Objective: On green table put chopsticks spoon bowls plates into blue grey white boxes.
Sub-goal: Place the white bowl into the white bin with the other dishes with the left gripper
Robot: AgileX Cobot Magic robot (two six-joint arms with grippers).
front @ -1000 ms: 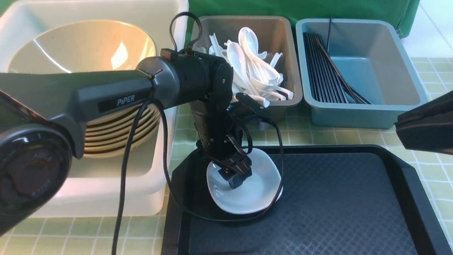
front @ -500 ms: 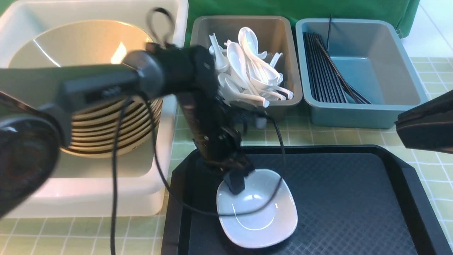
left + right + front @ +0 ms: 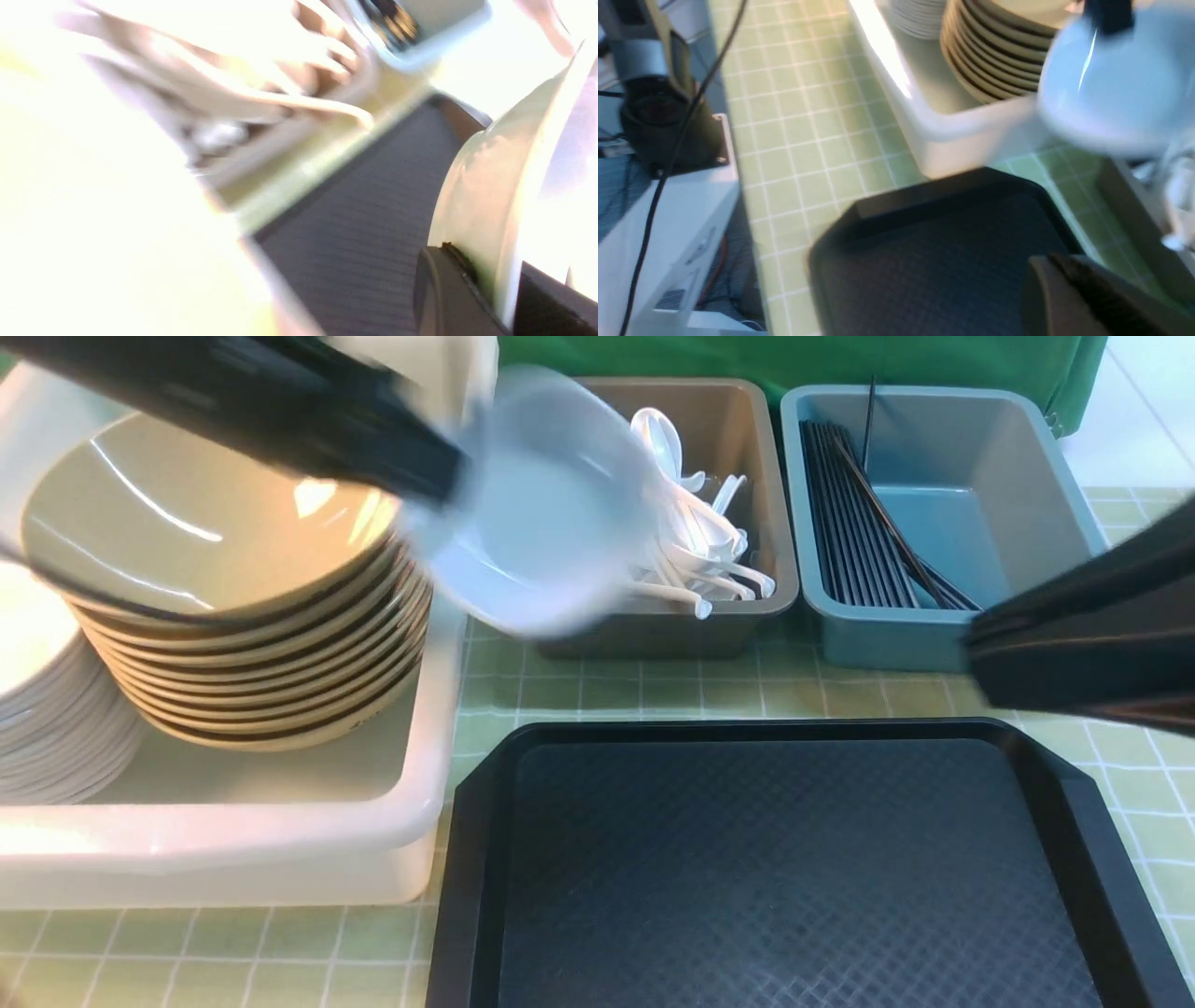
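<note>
My left gripper point(image 3: 499, 285) is shut on the rim of a small white bowl point(image 3: 541, 513), which hangs blurred in the air, tilted, over the gap between the white box point(image 3: 431, 709) and the grey box point(image 3: 767, 495). The bowl also shows in the left wrist view point(image 3: 486, 186) and in the right wrist view point(image 3: 1115, 93). The black tray point(image 3: 784, 868) is bare. My right gripper point(image 3: 1064, 273) looks shut and empty, above the tray's right side; in the front view it is at the right edge point(image 3: 976, 658).
The white box holds a stack of tan bowls point(image 3: 205, 541) and a stack of white plates point(image 3: 37, 709). The grey box holds several white spoons point(image 3: 709, 541). The blue box point(image 3: 1027, 457) holds black chopsticks point(image 3: 854, 513). The green tiled table point(image 3: 653, 681) lies between the boxes and the tray.
My left arm lifted the white bowl off the tray and swung it up and back towards the white box. The right arm edged inward over the blue box's front corner.
</note>
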